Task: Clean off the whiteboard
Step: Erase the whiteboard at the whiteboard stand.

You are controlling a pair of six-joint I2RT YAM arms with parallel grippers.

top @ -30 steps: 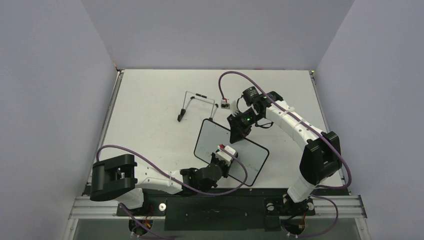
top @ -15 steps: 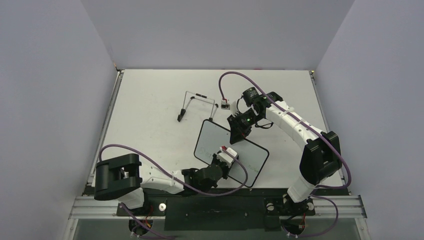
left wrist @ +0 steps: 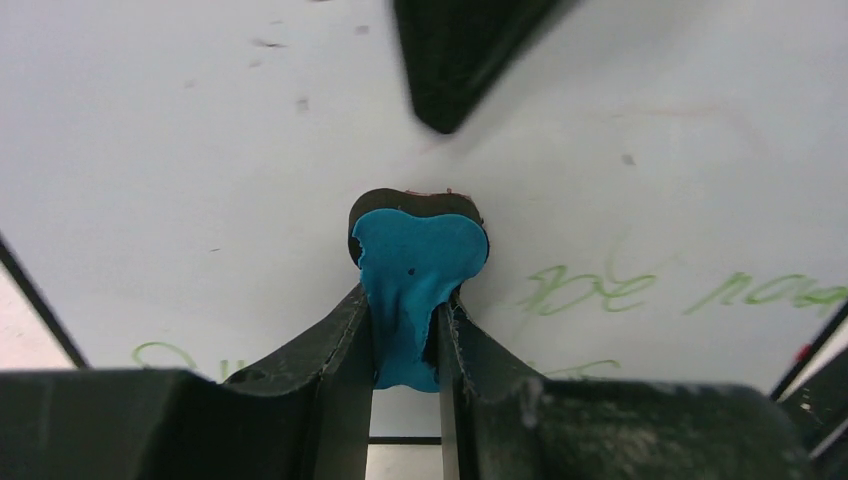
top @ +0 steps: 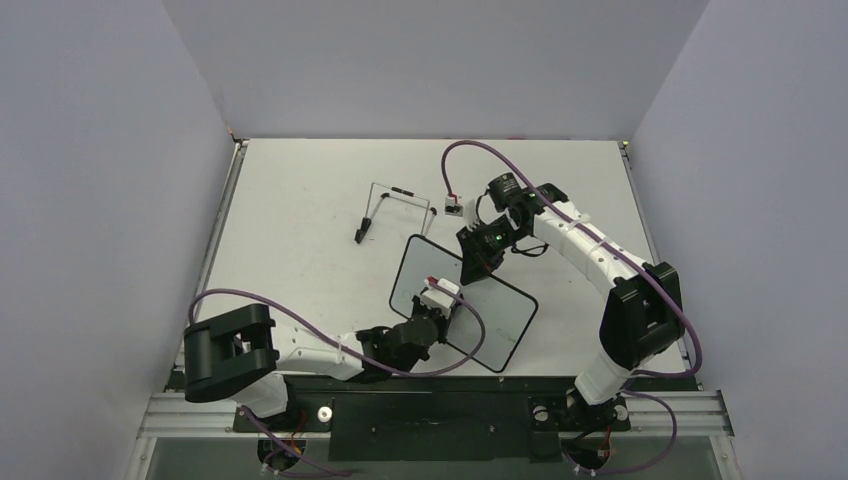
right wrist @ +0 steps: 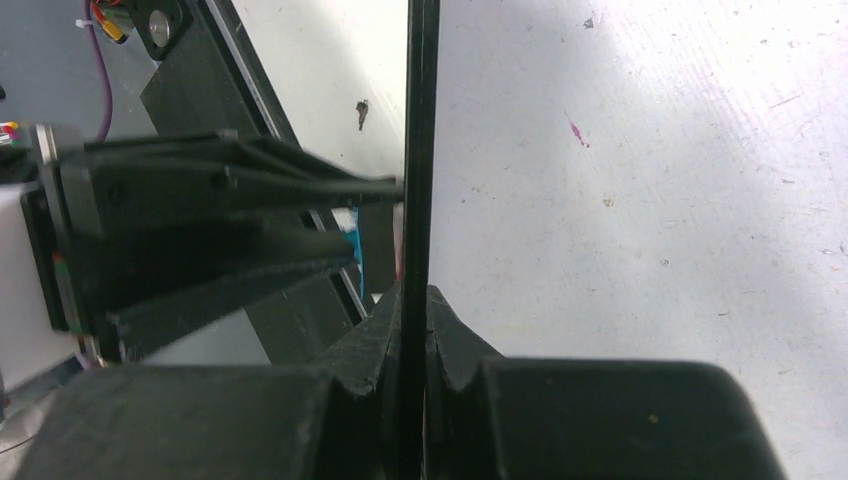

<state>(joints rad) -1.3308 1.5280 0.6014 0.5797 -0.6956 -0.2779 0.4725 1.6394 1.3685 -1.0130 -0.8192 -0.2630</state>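
Observation:
The whiteboard point(top: 497, 310), white with a thin black frame, is held tilted above the table. My right gripper point(top: 472, 272) is shut on its far edge, which shows edge-on in the right wrist view point(right wrist: 421, 150). My left gripper point(top: 440, 302) is shut on the small blue eraser point(left wrist: 415, 270) and presses it against the board face point(left wrist: 200, 150). Faint green handwriting point(left wrist: 585, 290) runs along the board's near part, right of the eraser. The eraser is hidden in the top view.
A thin silver wire stand point(top: 385, 207) lies on the table behind the board. A small white-and-grey camera is mounted at the right arm's wrist. Grey walls close in the table on three sides.
My left gripper has slid with the eraser up and to the left across the board face. The board and right gripper have shifted only slightly.

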